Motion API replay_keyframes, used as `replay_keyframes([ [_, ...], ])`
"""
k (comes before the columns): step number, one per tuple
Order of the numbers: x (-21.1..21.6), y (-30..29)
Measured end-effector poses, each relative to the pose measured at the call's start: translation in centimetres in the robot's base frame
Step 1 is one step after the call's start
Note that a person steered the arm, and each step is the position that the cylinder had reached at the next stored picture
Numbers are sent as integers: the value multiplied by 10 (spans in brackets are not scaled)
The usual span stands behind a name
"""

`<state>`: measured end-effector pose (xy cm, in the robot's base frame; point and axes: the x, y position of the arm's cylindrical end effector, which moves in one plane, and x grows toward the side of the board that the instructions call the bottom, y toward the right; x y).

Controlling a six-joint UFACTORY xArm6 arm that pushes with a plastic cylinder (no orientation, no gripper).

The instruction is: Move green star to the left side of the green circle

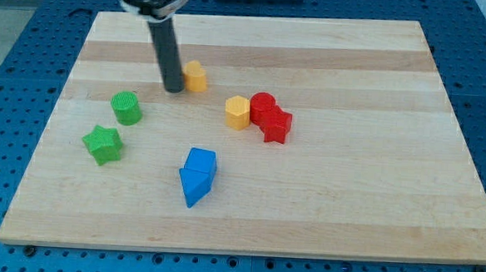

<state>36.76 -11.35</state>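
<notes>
The green star [102, 144] lies at the view's left, just below and a little left of the green circle [127, 108]. The two are close but apart. My tip [173, 90] rests on the board up and to the right of the green circle, right beside a yellow block [195, 76] that sits at its right. The dark rod rises from the tip to the view's top edge.
A yellow hexagon [237, 112] sits mid-board, touching a red circle [263, 105] and a red star [275, 125] to its right. Two blue blocks [197, 175] lie together below the middle. The wooden board [375, 160] ends on a blue perforated table.
</notes>
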Motion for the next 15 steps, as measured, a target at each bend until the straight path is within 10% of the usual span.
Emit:
replay_keyframes([
  [2,14,69],
  [7,151,-21],
  [15,100,-137],
])
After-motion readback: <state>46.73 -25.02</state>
